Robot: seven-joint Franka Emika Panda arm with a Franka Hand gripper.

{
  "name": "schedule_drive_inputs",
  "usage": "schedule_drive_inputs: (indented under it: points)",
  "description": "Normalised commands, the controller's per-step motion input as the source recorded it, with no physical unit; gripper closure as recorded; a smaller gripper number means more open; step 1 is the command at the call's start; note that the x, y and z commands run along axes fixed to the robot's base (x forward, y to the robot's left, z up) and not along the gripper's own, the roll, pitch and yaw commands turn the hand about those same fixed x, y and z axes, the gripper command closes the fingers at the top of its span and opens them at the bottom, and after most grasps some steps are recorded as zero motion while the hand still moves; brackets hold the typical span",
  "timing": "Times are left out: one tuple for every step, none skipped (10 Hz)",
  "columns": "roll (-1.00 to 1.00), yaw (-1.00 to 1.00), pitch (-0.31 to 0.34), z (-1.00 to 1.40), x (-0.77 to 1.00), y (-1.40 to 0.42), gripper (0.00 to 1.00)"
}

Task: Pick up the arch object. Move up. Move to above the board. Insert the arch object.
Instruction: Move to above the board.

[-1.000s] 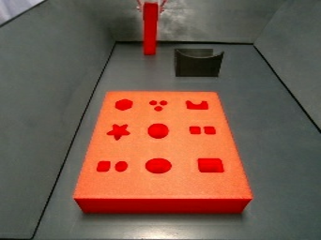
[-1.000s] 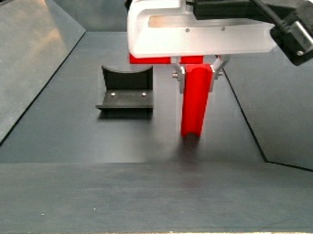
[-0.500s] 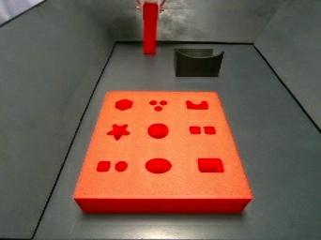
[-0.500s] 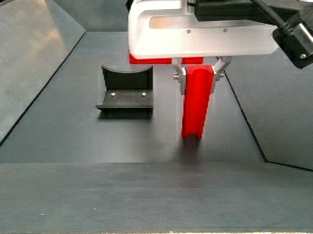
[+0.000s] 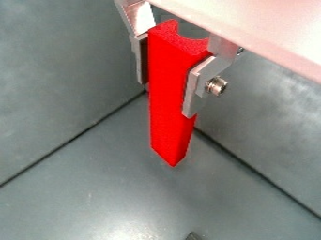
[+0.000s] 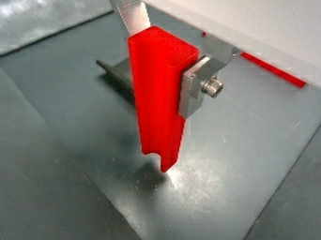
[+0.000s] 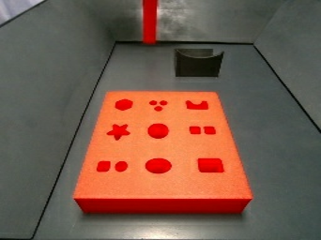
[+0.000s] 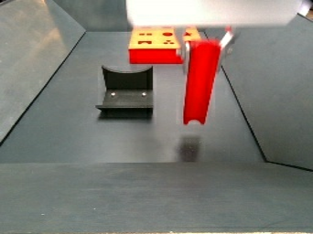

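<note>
The arch object, a tall bright red bar, hangs upright in my gripper in both wrist views (image 5: pixel 170 112) (image 6: pixel 160 112). My gripper (image 5: pixel 167 66) (image 6: pixel 163 67) is shut on its upper part, with a silver finger (image 5: pixel 193 86) (image 6: pixel 194 89) pressed on each side. In a side view the bar (image 8: pixel 200 87) hangs clear of the grey floor under the white gripper (image 8: pixel 204 41), with its shadow below it. In a side view the bar (image 7: pixel 149 21) is at the far end and the gripper itself is out of frame. The orange-red board (image 7: pixel 160 150) (image 8: pixel 163 46) with shaped holes lies flat, apart from the bar.
A squat dark grey block with a scooped top (image 7: pixel 197 62) (image 8: pixel 124 89) (image 6: pixel 115 73) stands on the floor beside the bar. Grey sloping walls (image 7: pixel 75 84) close in both sides. An edge of the board (image 6: pixel 269 70) shows in a wrist view.
My gripper has risen with the red bar in it. The bar's lower end has left the floor and now hangs above it. Board and dark block have not moved.
</note>
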Motion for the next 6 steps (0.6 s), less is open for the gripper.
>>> schedule_drive_inputs:
  points:
    - [0.01,0.15,0.156,1.00,-0.01,-0.13,1.00]
    - [0.01,0.14,0.163,1.00,-0.01,-0.14,1.00]
    - [0.02,0.10,0.145,1.00,-0.01,-0.12,1.00]
    - [0.04,0.06,0.119,1.00,0.00,-0.11,1.00]
    - [0.04,0.05,0.110,1.00,0.00,-0.10,1.00]
    - [0.05,0.04,0.105,1.00,0.00,-0.10,1.00]
